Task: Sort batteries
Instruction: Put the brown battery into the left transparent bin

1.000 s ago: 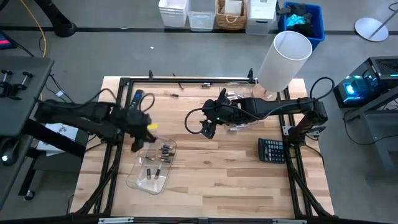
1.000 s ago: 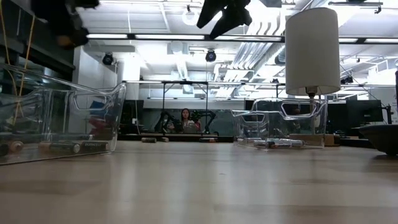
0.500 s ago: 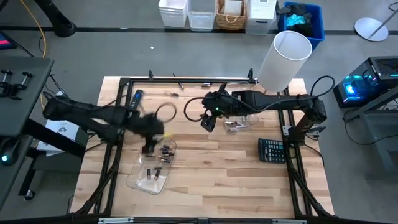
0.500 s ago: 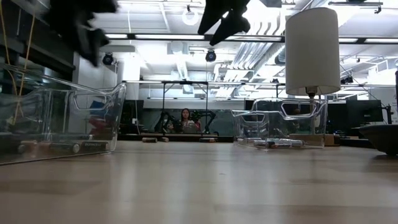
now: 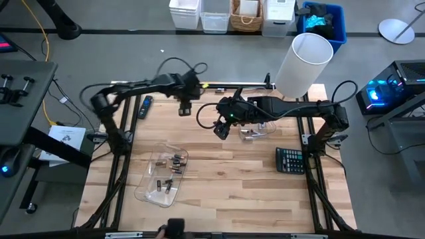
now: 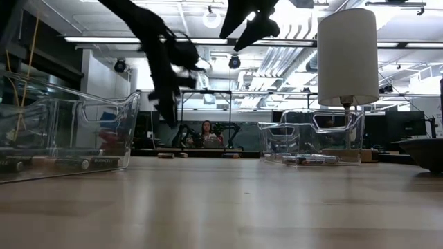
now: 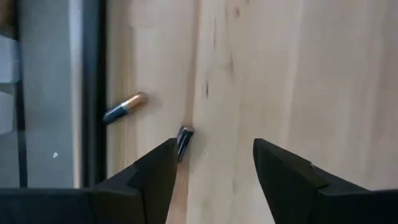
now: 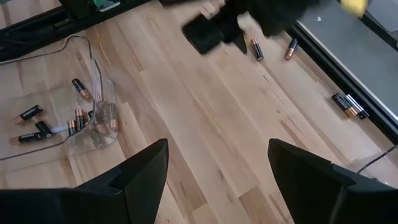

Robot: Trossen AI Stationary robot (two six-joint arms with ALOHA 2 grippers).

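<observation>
The left arm has swung away from the clear plastic tray (image 5: 143, 189) at the near-left part of the light wooden tabletop (image 5: 232, 192) and now reaches to the far edge. Its claw, shut a second ago, has opened about halfway. By my reading, one battery has just been let go into that tray and the arm is off for the next.

The tray holds dark, copper-ended batteries (image 5: 174, 162), about eight, though the cluster is too tight for a sure count.

At mid-tabletop the right claw (image 5: 221, 129) hangs with its jaws partly spread and nothing between them. Just beside it, toward the right edge, is a second clear tray (image 5: 255, 129); its contents are too small to count. One dark keypad calculator (image 5: 290, 160) lies at the right edge.

At the far edge the left claw (image 7: 214, 149) hovers, open and empty, over two loose batteries: a dark copper-tipped one (image 7: 124, 109) and a second (image 7: 184, 138), which lies just by one fingertip. The right wrist view shows four loose ones along that edge. One slim black-and-blue remote (image 5: 145, 106) sits near the far-left corner.
</observation>
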